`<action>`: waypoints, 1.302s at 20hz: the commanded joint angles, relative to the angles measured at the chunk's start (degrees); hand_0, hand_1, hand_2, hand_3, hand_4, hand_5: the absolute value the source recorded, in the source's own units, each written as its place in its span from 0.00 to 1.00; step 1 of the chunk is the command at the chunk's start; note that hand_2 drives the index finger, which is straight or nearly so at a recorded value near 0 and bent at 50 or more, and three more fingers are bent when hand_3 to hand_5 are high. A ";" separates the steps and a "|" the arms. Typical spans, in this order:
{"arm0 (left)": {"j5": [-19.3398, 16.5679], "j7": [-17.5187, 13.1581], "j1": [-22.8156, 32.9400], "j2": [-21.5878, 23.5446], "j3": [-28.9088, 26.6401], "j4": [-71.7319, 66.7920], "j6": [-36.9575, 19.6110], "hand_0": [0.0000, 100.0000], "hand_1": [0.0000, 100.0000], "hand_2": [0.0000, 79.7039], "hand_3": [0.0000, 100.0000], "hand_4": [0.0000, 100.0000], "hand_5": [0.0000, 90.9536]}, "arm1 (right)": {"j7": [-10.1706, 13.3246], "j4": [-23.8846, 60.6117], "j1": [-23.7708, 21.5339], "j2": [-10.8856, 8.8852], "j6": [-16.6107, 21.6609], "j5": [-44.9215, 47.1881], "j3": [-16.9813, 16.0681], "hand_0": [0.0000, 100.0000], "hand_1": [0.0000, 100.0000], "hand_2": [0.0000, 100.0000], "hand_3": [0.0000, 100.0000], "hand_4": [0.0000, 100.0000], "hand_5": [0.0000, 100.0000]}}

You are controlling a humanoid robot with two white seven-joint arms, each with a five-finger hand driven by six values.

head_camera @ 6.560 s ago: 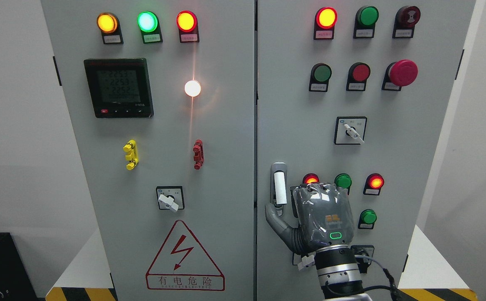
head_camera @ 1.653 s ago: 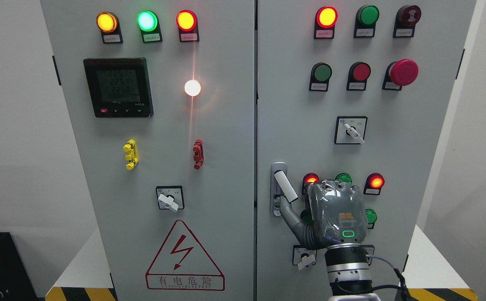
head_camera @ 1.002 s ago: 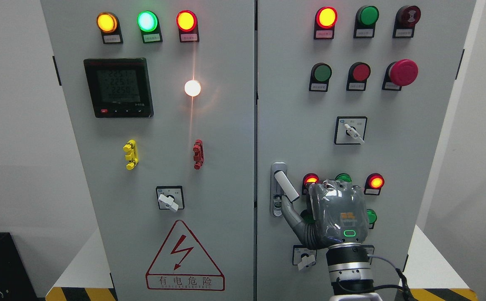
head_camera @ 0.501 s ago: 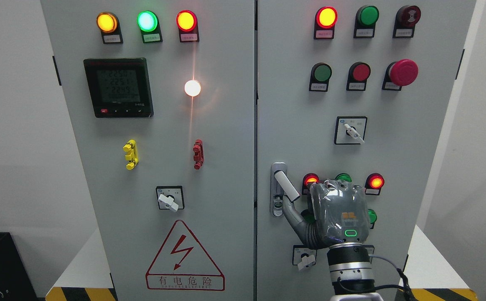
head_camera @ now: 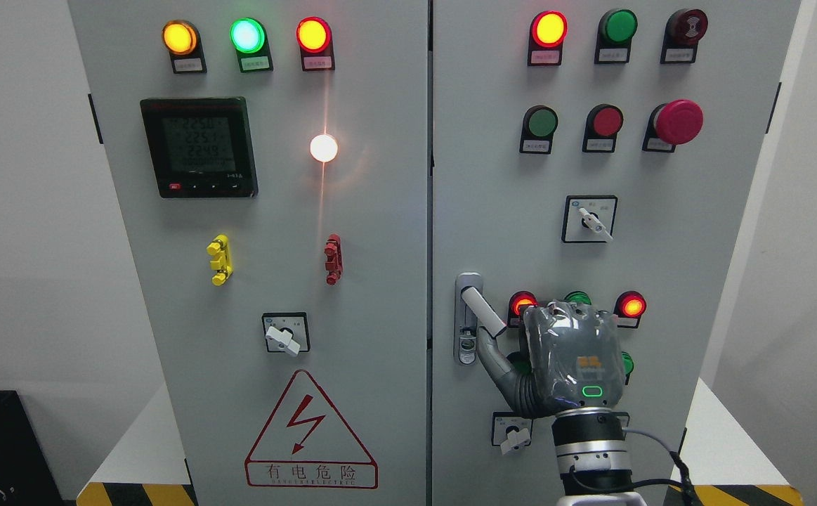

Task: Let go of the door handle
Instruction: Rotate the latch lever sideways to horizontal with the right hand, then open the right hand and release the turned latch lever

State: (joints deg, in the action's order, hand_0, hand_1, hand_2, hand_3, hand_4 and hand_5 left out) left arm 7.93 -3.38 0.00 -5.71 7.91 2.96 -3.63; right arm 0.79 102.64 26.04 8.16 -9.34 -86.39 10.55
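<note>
The white door handle [head_camera: 484, 313] sits on the right cabinet door [head_camera: 506, 176], in a grey lock plate [head_camera: 466, 320]. It is tilted, with its lower end swung out to the right. My right hand [head_camera: 568, 353] comes up from the bottom edge with its back to the camera, just right of the handle. Its thumb [head_camera: 491, 353] reaches left and is hooked under the handle's lower end, touching it. The other fingers are curled and hidden behind the back of the hand. The left hand is out of view.
Lit red lamps [head_camera: 631, 306] and green buttons [head_camera: 577, 298] surround the hand on the panel. A rotary switch [head_camera: 513, 432] sits just below the thumb and another rotary switch [head_camera: 589, 219] above. The left door [head_camera: 275, 211] carries a meter, lamps and a warning triangle.
The handle has swung from upright to tilted, lower end to the right. My right hand has shifted right and slightly up with it, thumb still under the handle.
</note>
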 commanded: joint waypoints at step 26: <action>-0.02 -0.05 1.05 0.00 0.00 0.03 0.03 0.12 0.56 0.00 0.00 0.00 0.00 | 0.36 0.80 -0.03 -0.08 -0.06 0.08 -1.32 0.47 0.29 0.90 1.00 0.94 0.95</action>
State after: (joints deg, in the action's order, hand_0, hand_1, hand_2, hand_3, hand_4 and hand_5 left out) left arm 7.92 -3.38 0.00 -5.71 7.91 2.97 -3.63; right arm 1.39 103.33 26.02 8.17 -9.37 -86.31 9.92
